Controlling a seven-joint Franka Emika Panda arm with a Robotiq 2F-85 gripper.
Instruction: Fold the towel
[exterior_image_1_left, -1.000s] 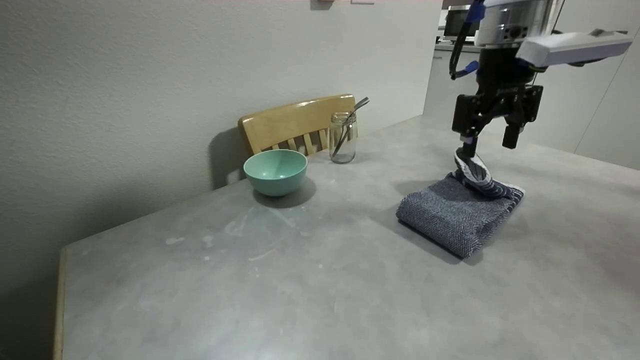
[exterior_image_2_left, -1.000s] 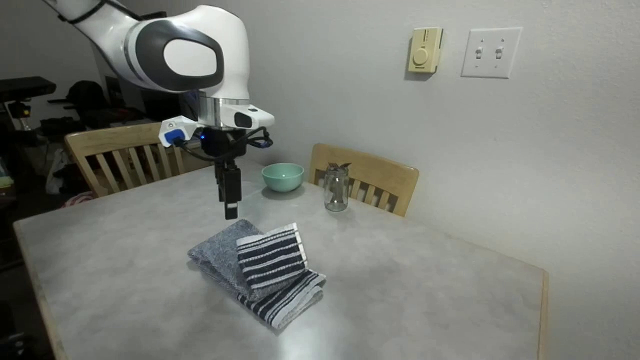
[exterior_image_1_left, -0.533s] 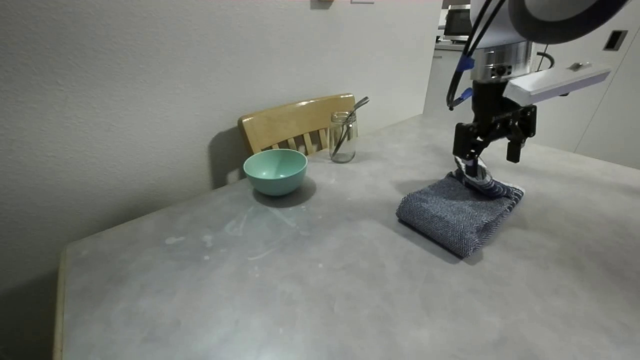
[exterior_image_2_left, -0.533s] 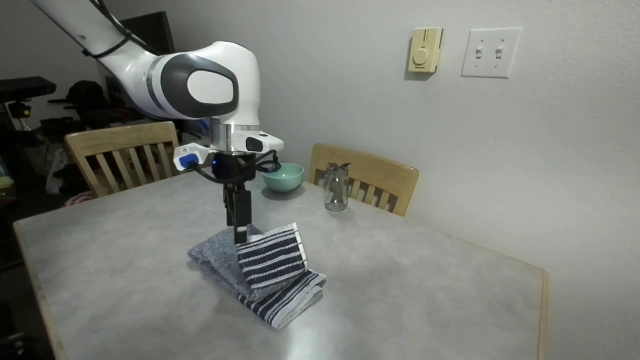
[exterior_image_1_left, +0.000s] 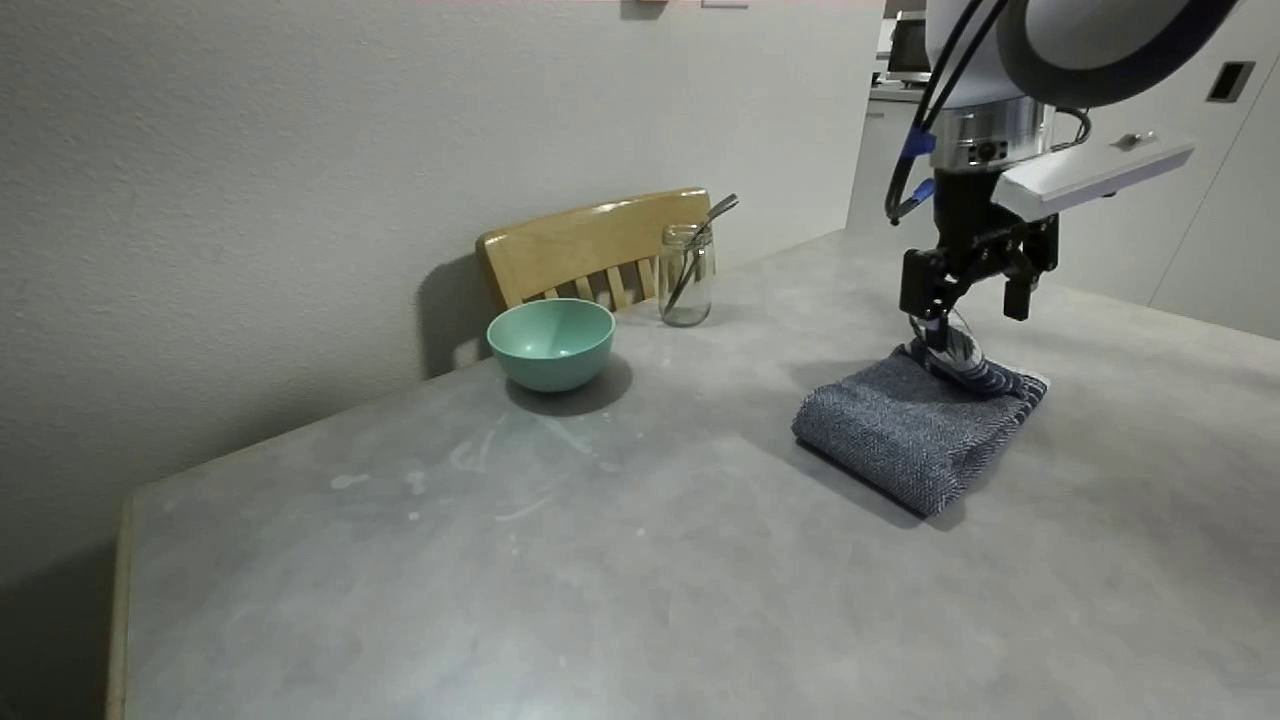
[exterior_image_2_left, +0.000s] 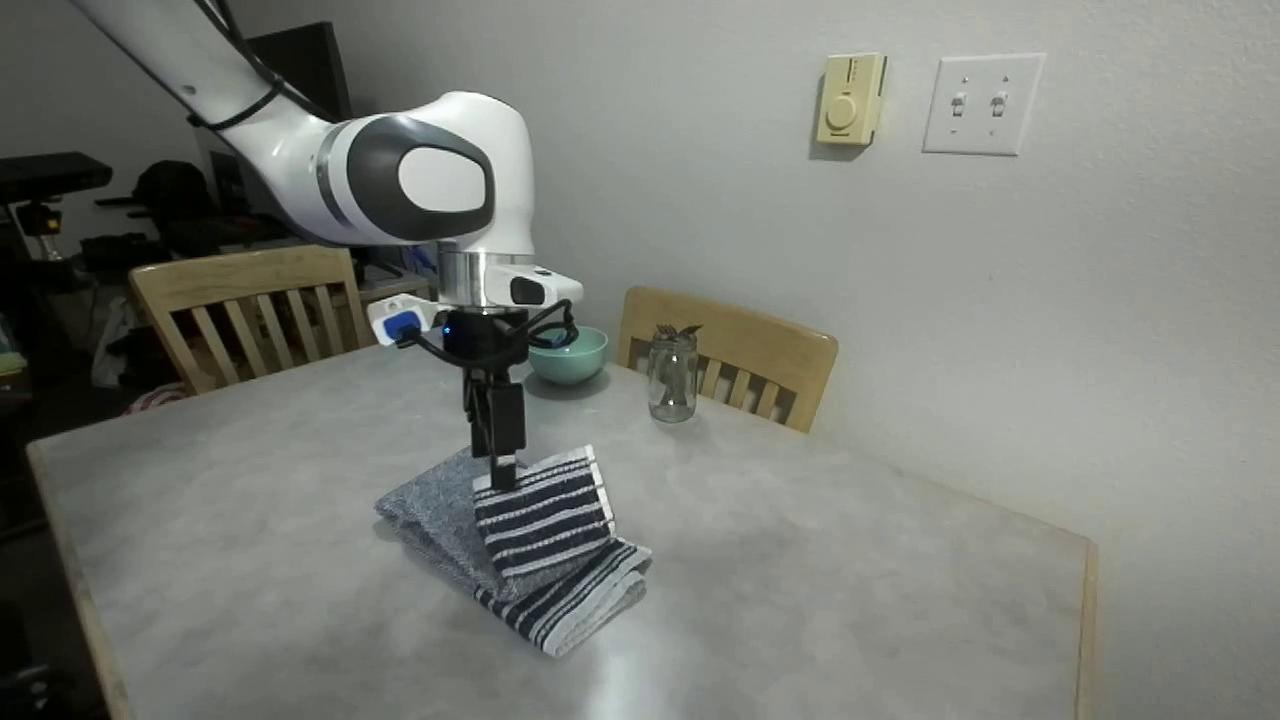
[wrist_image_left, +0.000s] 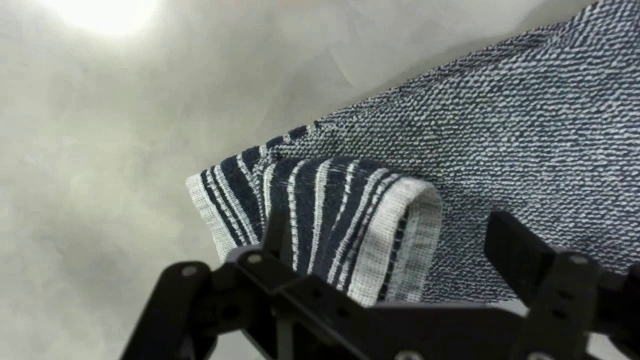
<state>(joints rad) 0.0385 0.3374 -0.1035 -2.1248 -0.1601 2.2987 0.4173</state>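
Observation:
The grey-blue towel (exterior_image_1_left: 890, 430) lies on the table, folded into a compact stack. It also shows in an exterior view (exterior_image_2_left: 440, 510). Its navy and white striped end is turned back as a raised, curled flap (exterior_image_2_left: 545, 515) on top. In the wrist view this striped flap (wrist_image_left: 325, 220) stands between the two fingers, nearer the left one, with plain cloth (wrist_image_left: 500, 140) under the right finger. My gripper (exterior_image_1_left: 977, 318) is open and points down at the flap. One fingertip (exterior_image_2_left: 503, 475) overlaps the flap's upper edge in view; whether it touches the cloth I cannot tell.
A teal bowl (exterior_image_1_left: 552, 345) and a glass jar (exterior_image_1_left: 686, 275) with cutlery stand on the table near the wall. Wooden chairs (exterior_image_2_left: 735, 340) (exterior_image_2_left: 250, 300) stand at the table's edges. The grey tabletop (exterior_image_1_left: 600, 560) extends around the towel.
My gripper has come down toward the towel's striped flap, then shifted a little sideways over it. It stays open. The towel, bowl and jar have not moved.

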